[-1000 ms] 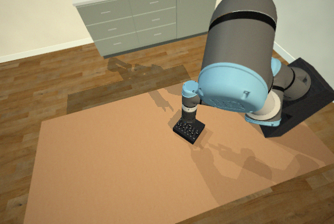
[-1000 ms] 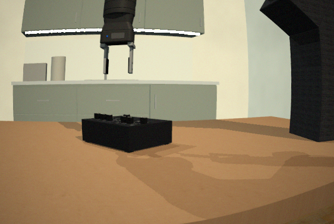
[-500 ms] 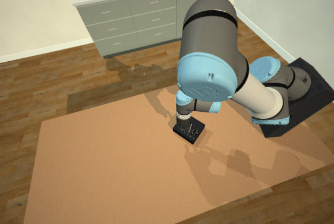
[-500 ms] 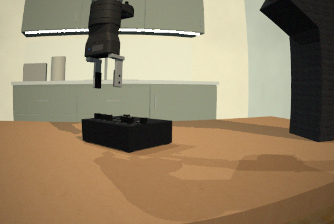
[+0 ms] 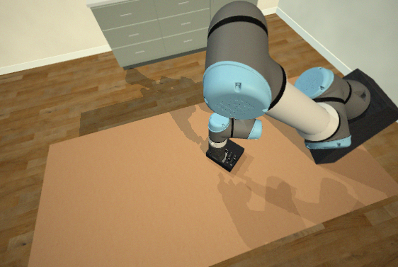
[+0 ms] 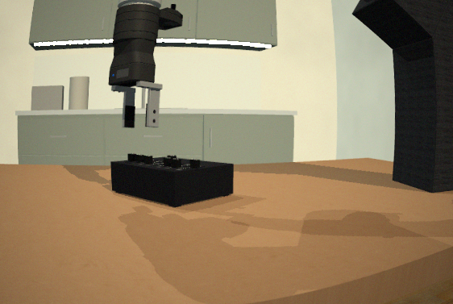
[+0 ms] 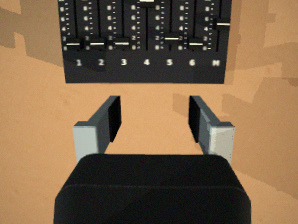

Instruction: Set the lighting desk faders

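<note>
While the end effector hangs well above the lighting console, with its fingers spread wide and nothing between them, the step in hand looks like the approach to the first fader. The console stands flat on the desk. In the wrist view its numbered edge faces the camera and its slots run straight away from it, so the tool seems squarely lined up. It sits just off that numbered edge rather than over the caps. The channel 1 cap and the channel 3 cap both lie low, close to the numbers, level with the channel 2 cap between them. That closeness is probably the main hazard: at this spread the fingers would span several channels, so descending as they are could knock a neighbour. It would be better to narrow the opening or lead with one fingertip, then come down just on the numbered side of cap 1. Push it slowly along its slot to the fourth mark and lift straight off. Keep downward force light, so the console neither slides nor tips. The scale marks are too fine here to read exact levels.
</note>
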